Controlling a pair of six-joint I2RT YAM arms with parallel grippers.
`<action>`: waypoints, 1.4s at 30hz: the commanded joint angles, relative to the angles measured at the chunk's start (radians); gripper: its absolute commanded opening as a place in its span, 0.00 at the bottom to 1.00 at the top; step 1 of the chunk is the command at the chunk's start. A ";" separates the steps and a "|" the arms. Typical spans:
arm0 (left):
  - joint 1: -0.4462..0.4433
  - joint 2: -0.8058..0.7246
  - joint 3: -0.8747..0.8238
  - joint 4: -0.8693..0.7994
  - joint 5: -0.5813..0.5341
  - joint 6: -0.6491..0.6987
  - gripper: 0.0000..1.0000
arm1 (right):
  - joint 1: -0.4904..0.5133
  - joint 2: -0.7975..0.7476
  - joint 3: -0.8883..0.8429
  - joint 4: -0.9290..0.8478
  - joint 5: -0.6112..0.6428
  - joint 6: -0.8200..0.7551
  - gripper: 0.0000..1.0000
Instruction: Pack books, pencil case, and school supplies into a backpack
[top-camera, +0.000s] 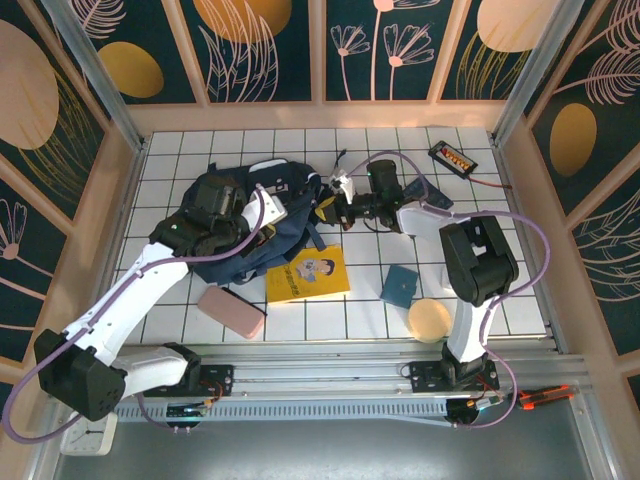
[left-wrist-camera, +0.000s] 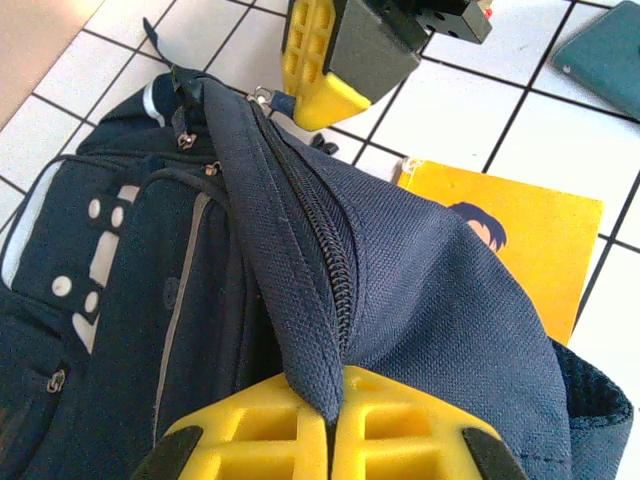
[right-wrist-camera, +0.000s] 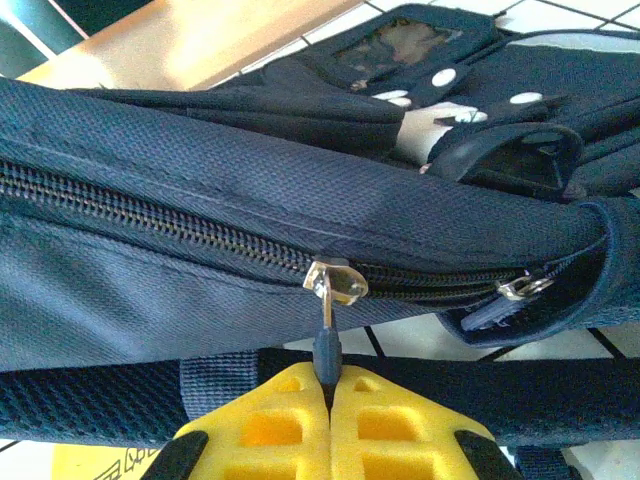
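The navy backpack (top-camera: 228, 205) lies at the back left of the tiled table. My left gripper (top-camera: 283, 218) is shut on a fold of its fabric right beside the zip (left-wrist-camera: 340, 398). My right gripper (top-camera: 325, 208) is shut on the zip pull (right-wrist-camera: 328, 385), just below the metal slider (right-wrist-camera: 336, 280) on the closed zip line. The right gripper's yellow fingers (left-wrist-camera: 335, 60) show at the top of the left wrist view. The yellow book (top-camera: 310, 275) lies partly under the backpack's near edge. The pink pencil case (top-camera: 232, 312) and the teal pad (top-camera: 400, 286) lie on the tiles.
A round tan disc (top-camera: 430, 320) sits near the right arm's base. A black device with orange buttons (top-camera: 452, 156) lies at the back right. A dark navy flat item (top-camera: 432, 195) lies behind the right arm. Wooden walls border the table (top-camera: 300, 320).
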 joint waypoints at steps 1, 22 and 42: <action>-0.027 0.019 -0.002 0.167 0.020 -0.022 0.00 | 0.035 -0.024 0.085 -0.229 0.040 -0.043 0.00; -0.086 0.120 -0.020 0.122 -0.047 0.063 0.00 | 0.118 -0.067 0.242 -0.694 0.211 -0.032 0.00; -0.114 0.308 0.129 0.267 0.000 -0.088 0.00 | 0.117 -0.219 0.172 -0.760 0.161 -0.042 0.00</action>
